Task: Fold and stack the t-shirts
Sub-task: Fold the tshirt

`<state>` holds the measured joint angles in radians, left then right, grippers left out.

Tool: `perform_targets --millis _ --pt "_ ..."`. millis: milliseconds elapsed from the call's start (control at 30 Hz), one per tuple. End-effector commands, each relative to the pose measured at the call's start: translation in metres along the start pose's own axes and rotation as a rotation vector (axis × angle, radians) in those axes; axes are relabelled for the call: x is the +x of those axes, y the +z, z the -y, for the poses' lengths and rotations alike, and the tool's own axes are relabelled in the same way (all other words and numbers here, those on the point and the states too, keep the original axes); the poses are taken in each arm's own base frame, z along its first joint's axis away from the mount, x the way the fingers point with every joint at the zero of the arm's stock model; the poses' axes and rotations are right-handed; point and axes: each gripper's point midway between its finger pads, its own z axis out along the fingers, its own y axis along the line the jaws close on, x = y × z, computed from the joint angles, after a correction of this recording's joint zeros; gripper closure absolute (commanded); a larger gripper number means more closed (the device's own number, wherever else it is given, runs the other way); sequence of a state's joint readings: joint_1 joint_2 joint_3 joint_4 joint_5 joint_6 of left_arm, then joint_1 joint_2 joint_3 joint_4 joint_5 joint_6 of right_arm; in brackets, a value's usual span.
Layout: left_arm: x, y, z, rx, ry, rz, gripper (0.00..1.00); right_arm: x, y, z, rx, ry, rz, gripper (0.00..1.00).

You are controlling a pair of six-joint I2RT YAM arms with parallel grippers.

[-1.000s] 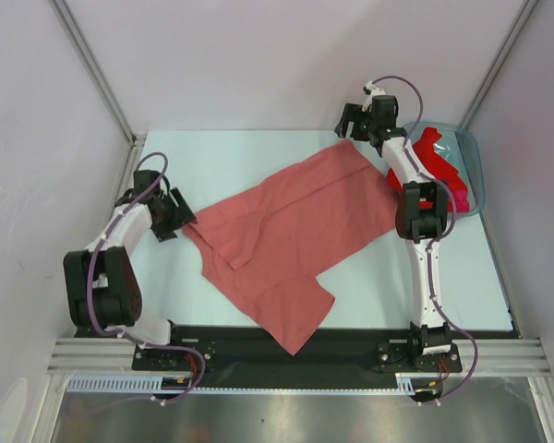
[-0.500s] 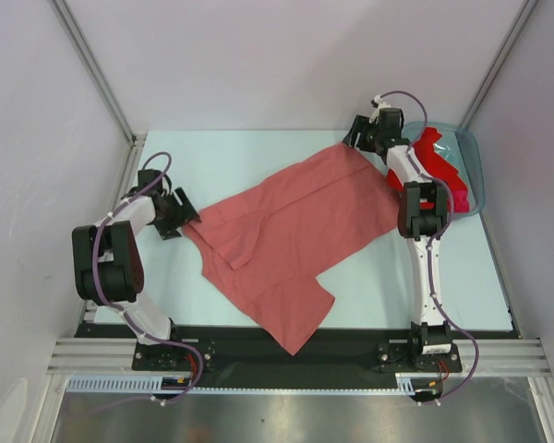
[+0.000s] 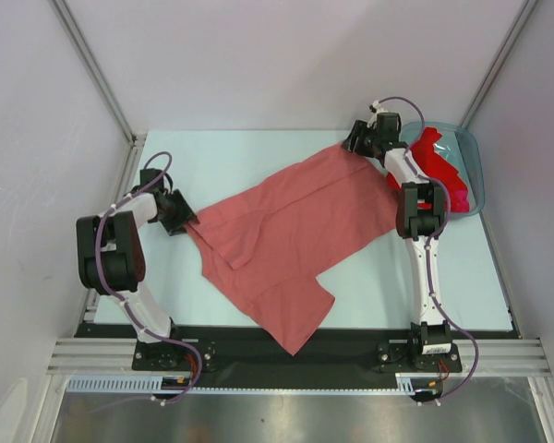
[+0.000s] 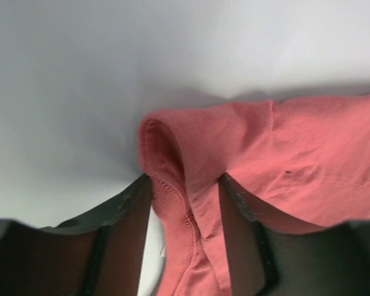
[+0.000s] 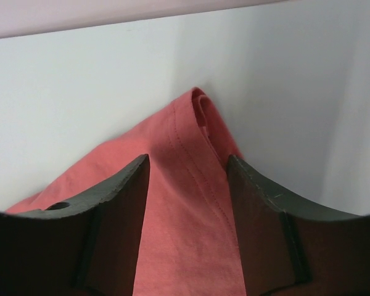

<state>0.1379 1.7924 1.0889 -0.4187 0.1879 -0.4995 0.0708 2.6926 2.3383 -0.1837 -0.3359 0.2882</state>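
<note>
Two arms stand on a pale, blue-white table (image 3: 258, 157), closed in by plain light walls (image 3: 258, 55) on three sides. At the lower edge of the top view a black strip (image 3: 277, 343) carries both bases.

One salmon-pink t-shirt (image 3: 286, 231) lies spread across the centre, slanting from the left middle to the upper right, with one flap pointing to the lower centre. In the upper right a translucent bin (image 3: 473, 157) holds the red t-shirts (image 3: 439, 161).

From its base in the lower left, the left arm is bent sharply, elbow near the left edge, forearm reaching toward the centre. The left gripper (image 3: 186, 220) is at the left edge of the pink shirt. In its wrist view the fingers (image 4: 129, 216) are apart and a bunched fold of hem rises between them, touching both. I cannot tell if they really squeeze it.

On the right side, the right arm stretches almost straight up the frame. The right gripper (image 3: 355, 143) is at the shirt's upper right corner, just beside the bin. Its fingers (image 5: 111, 209) are well apart, with flat cloth between them and the rolled corner beyond the tips.
</note>
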Motion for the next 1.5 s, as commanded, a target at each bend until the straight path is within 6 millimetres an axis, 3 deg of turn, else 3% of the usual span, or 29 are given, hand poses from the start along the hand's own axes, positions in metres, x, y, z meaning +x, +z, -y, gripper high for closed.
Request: perform_targets --millis 0,33,133,200,333,400,567,667,733,800,833,867,933,967,1067,1100,1167,1200,1267,1300,1333,1367,1400,1433,1467 --pt "-0.007 0.005 -0.002 0.002 -0.03 0.006 0.49 -0.001 0.006 0.0 -0.011 0.034 0.008 0.43" --pt "-0.008 0.005 -0.003 -0.003 -0.034 0.006 0.58 -0.002 0.007 0.002 -0.009 0.05 0.014 0.47" --pt "-0.006 0.009 -0.011 -0.021 -0.05 -0.011 0.71 -0.01 0.011 0.007 -0.006 0.088 0.051 0.58" --pt "-0.007 0.009 -0.013 -0.028 -0.055 -0.015 0.8 -0.015 0.013 0.006 -0.016 0.106 0.072 0.73" --pt "-0.016 0.009 -0.026 -0.058 -0.076 -0.002 1.0 -0.014 0.018 0.008 -0.001 0.156 0.089 0.83" --pt "-0.021 0.009 -0.032 -0.072 -0.082 0.006 1.0 -0.014 0.02 0.01 0.006 0.187 0.1 0.85" --pt "-0.046 0.008 -0.047 -0.095 -0.099 0.05 1.0 -0.019 0.022 0.007 0.001 0.244 0.123 0.81" --pt "-0.062 0.004 -0.046 -0.108 -0.079 0.077 1.0 -0.026 0.017 0.001 -0.01 0.262 0.118 0.72" --pt "-0.072 0.001 -0.041 -0.104 -0.07 0.09 1.0 -0.036 0.008 -0.003 -0.005 0.266 0.12 0.59" --pt "-0.081 -0.005 -0.038 -0.106 -0.055 0.109 0.89 -0.045 0.0 -0.005 0.001 0.262 0.124 0.46" --pt "-0.082 -0.009 -0.039 -0.117 -0.052 0.116 0.73 -0.047 -0.006 -0.003 0.014 0.263 0.115 0.41" --pt "-0.085 -0.012 -0.041 -0.131 -0.041 0.129 0.61 -0.062 -0.018 -0.005 0.019 0.251 0.131 0.34" --pt "-0.086 -0.026 -0.039 -0.137 -0.028 0.146 0.38 -0.068 -0.033 -0.003 0.052 0.243 0.116 0.27" --pt "-0.084 -0.03 -0.039 -0.143 -0.024 0.146 0.35 -0.083 -0.047 -0.009 0.053 0.206 0.132 0.22" --pt "-0.067 -0.054 -0.034 -0.121 -0.013 0.163 0.26 -0.096 -0.078 -0.027 0.073 0.126 0.101 0.16" --pt "-0.05 -0.055 -0.036 -0.127 -0.009 0.137 0.25 -0.096 -0.086 -0.033 0.085 0.108 0.087 0.15" --pt "-0.039 -0.076 -0.028 -0.103 0.004 0.171 0.27 -0.085 -0.102 -0.042 0.122 0.07 0.024 0.12" --pt "-0.018 -0.075 -0.028 -0.095 0.014 0.133 0.29 -0.084 -0.116 -0.057 0.148 0.024 0.014 0.11" --pt "-0.003 -0.093 -0.016 -0.04 0.027 0.156 0.31 -0.065 -0.132 -0.071 0.173 0.009 -0.05 0.11" --pt "0.015 -0.092 -0.011 -0.005 0.047 0.125 0.36 -0.066 -0.147 -0.097 0.149 -0.01 -0.049 0.12" --pt "0.024 -0.095 -0.007 0.022 0.057 0.117 0.39 -0.039 -0.148 -0.098 0.156 0.002 -0.108 0.15" --pt "0.029 -0.103 0.001 0.063 0.073 0.13 0.43 -0.028 -0.152 -0.111 0.129 0.008 -0.127 0.21" --pt "0.044 -0.101 0.011 0.14 0.09 0.096 0.47 -0.032 -0.164 -0.149 0.036 0.025 -0.096 0.23" --pt "0.051 -0.1 0.014 0.167 0.096 0.086 0.48 -0.017 -0.165 -0.162 0.0 0.055 -0.113 0.25" --pt "0.057 -0.101 0.018 0.188 0.107 0.08 0.5 0.022 -0.162 -0.163 -0.01 0.093 -0.183 0.35"
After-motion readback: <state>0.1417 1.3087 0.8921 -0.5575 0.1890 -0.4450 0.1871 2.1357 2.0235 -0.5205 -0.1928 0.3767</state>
